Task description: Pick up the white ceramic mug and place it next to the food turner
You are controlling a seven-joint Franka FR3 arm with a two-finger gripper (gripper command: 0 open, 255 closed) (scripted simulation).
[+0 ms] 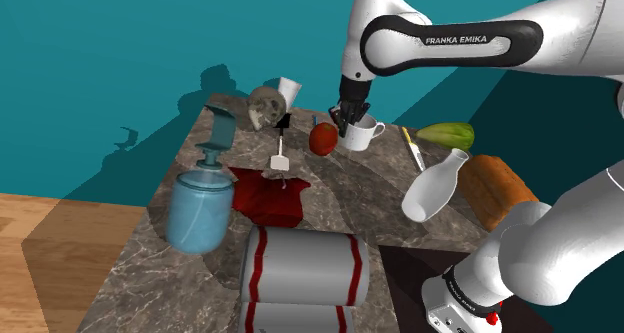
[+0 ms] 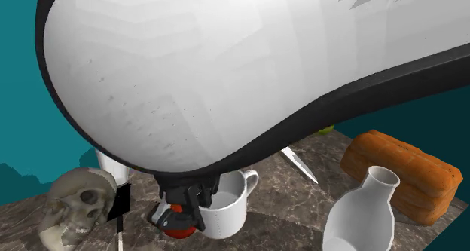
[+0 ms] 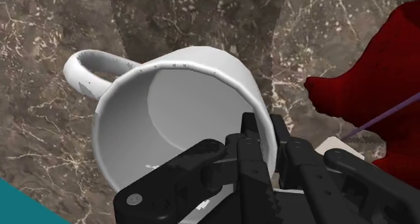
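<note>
The white mug [image 1: 362, 134] stands at the far side of the marble table [image 1: 190, 271], handle toward the shoulder view's right. My black gripper [image 1: 347, 116] comes down on its rim at the side away from the handle. In the wrist view the gripper [image 3: 268, 138] has one finger inside the mug [image 3: 168, 108] and one outside, clasping the wall. The second exterior view shows the mug [image 2: 226, 204] with the gripper [image 2: 184, 200] on its rim. The food turner [image 1: 280, 161], white blade and dark handle, lies to the shoulder view's left of the mug.
A red fruit [image 1: 322, 138] sits between mug and turner. A skull [image 1: 265, 108] and a white cup [image 1: 290, 89] stand behind the turner. A knife [image 1: 413, 149], green vegetable [image 1: 447, 134], white vase [image 1: 435, 186] and bread [image 1: 492, 189] lie right. A blue jar [image 1: 200, 206] and red cloth [image 1: 270, 196] lie nearer.
</note>
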